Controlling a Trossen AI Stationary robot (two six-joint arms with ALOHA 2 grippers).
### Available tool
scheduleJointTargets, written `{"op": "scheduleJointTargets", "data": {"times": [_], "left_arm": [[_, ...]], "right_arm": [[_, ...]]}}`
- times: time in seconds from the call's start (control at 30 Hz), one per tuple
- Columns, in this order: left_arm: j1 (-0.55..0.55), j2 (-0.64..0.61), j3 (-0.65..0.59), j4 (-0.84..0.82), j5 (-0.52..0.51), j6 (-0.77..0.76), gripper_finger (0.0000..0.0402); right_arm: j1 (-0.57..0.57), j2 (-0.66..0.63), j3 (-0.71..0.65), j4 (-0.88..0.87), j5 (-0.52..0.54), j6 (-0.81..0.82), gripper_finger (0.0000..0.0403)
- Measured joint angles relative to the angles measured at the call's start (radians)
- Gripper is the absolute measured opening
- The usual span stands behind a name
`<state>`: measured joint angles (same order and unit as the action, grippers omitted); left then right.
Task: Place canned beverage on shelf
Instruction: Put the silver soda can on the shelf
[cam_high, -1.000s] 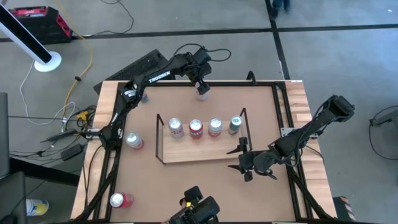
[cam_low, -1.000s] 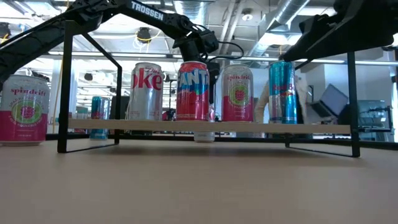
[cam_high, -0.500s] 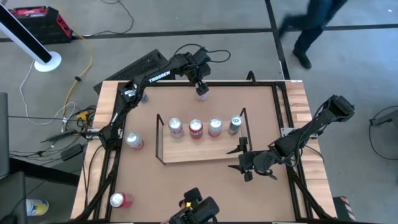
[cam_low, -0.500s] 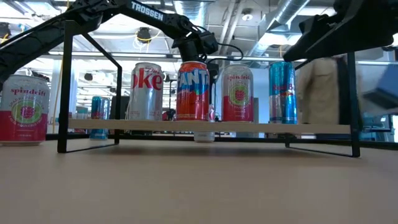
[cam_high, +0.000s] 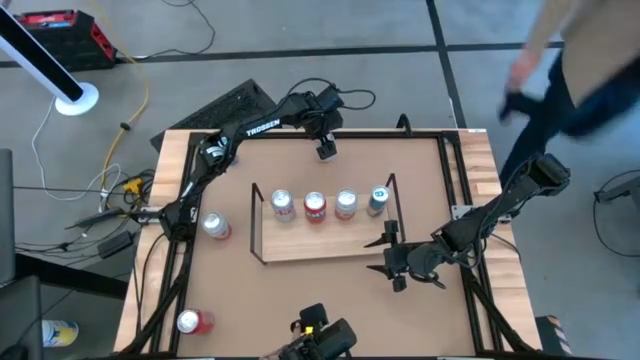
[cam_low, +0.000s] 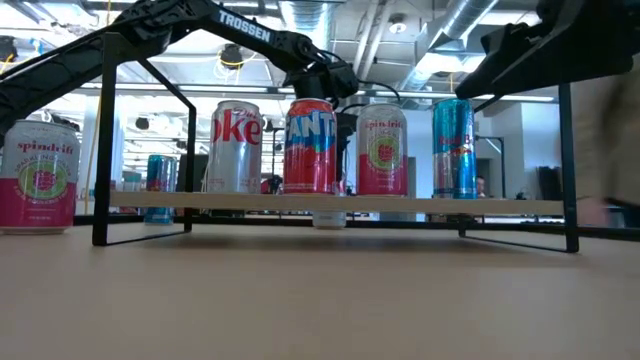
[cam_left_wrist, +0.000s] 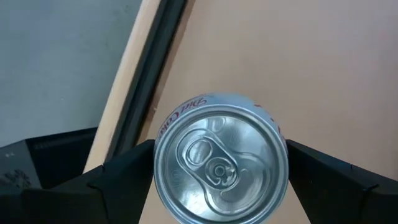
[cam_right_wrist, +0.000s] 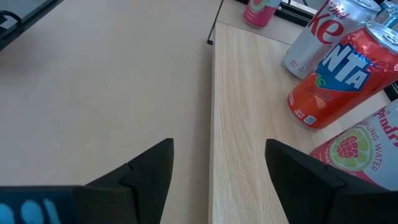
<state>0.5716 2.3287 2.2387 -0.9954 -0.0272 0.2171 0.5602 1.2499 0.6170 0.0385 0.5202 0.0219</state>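
Observation:
A silver Diet Coke can (cam_left_wrist: 221, 165) stands upright on the table near its far edge. My left gripper (cam_high: 325, 150) is open over the can, pointing steeply down, with one finger on each side of its top. The light-wood shelf (cam_high: 310, 240) at mid-table carries several cans in a row: Diet Coke (cam_low: 236, 145), Fanta (cam_low: 310, 145), Spindrift (cam_low: 382, 150) and a blue can (cam_low: 454, 148). My right gripper (cam_high: 388, 255) waits open and apart from the shelf's right end, on its near side, with nothing between its fingers. My left gripper's fingers (cam_left_wrist: 127, 168) stand close against opposite sides of the can's upper wall (cam_left_wrist: 163, 134), coming from above and slanting down. Whether they touch it I cannot tell. The can stands upright with its base on the table.
A Spindrift can (cam_high: 215, 225) stands on the table left of the shelf and a red can (cam_high: 190, 320) at the near left corner. A teal can (cam_low: 158, 185) shows behind the shelf. Black rails edge the table. A person (cam_high: 560, 70) passes beyond the far right corner.
My left gripper has sunk over the Diet Coke can at the far edge and rolled a little; it now hides the can's top in the high view. A person has walked past beyond the table's far right.

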Motion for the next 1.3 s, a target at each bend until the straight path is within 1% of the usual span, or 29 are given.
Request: {"op": "scheduleJointTargets", "data": {"times": [0.13, 0.3, 0.43, 0.57, 0.63, 0.77, 0.87, 1.07, 1.17, 1.3], "left_arm": [[0.000, 0.000, 0.001, 0.000, 0.003, -0.001, 0.0324], [-0.001, 0.000, 0.001, 0.005, -0.005, -0.004, 0.0278], [-0.001, -0.002, 0.003, 0.002, -0.006, -0.005, 0.0277], [-0.004, -0.019, 0.030, -0.023, -0.035, 0.004, 0.0277], [-0.005, -0.038, 0.058, -0.037, -0.036, 0.008, 0.0277], [-0.020, -0.120, 0.117, -0.116, -0.024, 0.011, 0.0277], [-0.038, -0.192, 0.113, -0.147, 0.007, 0.011, 0.0277], [-0.122, -0.337, 0.110, -0.270, 0.072, 0.002, 0.0277], [-0.194, -0.408, 0.111, -0.320, 0.063, -0.009, 0.0277], [-0.315, -0.476, 0.110, -0.319, 0.037, -0.047, 0.0277]], "right_arm": [[0.000, 0.000, 0.000, 0.000, 0.000, -0.001, 0.0275], [0.000, 0.000, 0.000, 0.000, 0.000, -0.002, 0.0276], [0.000, 0.000, 0.000, 0.000, 0.000, -0.004, 0.0276], [0.000, 0.000, 0.000, -0.001, 0.000, -0.004, 0.0276], [0.000, 0.000, 0.000, 0.000, 0.000, -0.004, 0.0276], [0.000, 0.000, 0.000, 0.000, 0.000, -0.004, 0.0276], [0.000, 0.000, 0.000, 0.000, 0.000, -0.004, 0.0276], [0.000, 0.000, 0.000, 0.001, 0.000, 0.003, 0.0276], [0.000, 0.000, 0.000, 0.007, 0.000, 0.003, 0.0276], [0.000, 0.000, 0.000, 0.012, 0.000, 0.003, 0.0276]]}}
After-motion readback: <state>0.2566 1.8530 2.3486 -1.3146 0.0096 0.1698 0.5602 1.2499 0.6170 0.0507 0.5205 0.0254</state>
